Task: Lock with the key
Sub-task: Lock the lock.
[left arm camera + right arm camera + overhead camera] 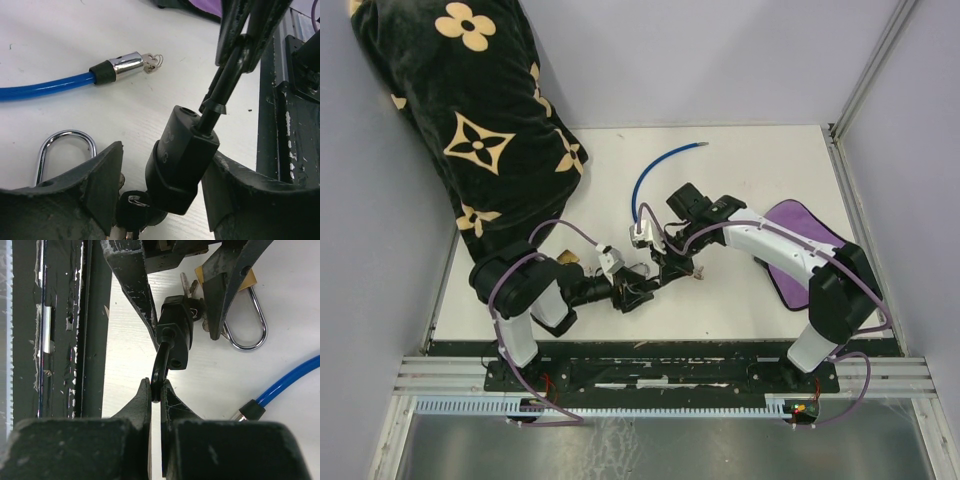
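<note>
The left arm lies low along the near edge of the table (760,160), elbow folded at the left and forearm pointing right. The right arm reaches in from the right over the purple cloth (800,240), its wrist bent down to meet the left one near the table's middle front. The left gripper (165,155) stands wide around the black lock (180,160): one finger (225,190) touches the body, and the other stands apart from it. The black-headed key (134,202) sits at the lock's lower end, in that gap. The right gripper (156,390) is pinched tight on the lock's thin black loop (159,367), which runs up from the body. A padlock (65,145) lies on the table just beside the left gripper, and the blue cable (45,86) lies beyond it.
</note>
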